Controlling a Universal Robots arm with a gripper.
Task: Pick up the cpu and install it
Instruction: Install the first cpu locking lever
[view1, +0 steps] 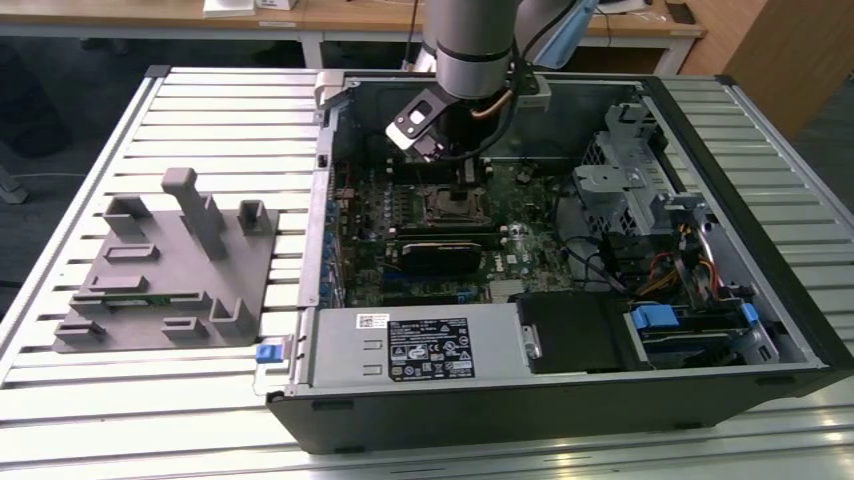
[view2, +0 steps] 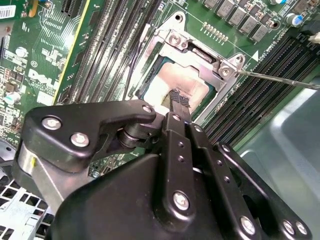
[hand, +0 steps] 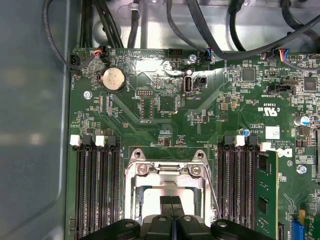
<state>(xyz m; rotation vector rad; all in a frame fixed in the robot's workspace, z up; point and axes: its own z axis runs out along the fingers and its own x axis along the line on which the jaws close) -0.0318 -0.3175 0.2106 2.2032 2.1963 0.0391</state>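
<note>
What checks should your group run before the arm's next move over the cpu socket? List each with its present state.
1. The cpu lies inside the socket frame: ok.
2. The cpu is seated flat: cannot tell.
3. The gripper is shut, tips over the cpu: ok.
4. The socket lever stands away from the frame: ok.
5. The arm is apart from the computer case walls: ok.

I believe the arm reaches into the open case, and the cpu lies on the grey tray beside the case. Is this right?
Not quite. The arm does reach into the open case, but the cpu lies in the motherboard socket, directly beneath the gripper. The second wrist view shows it.
</note>
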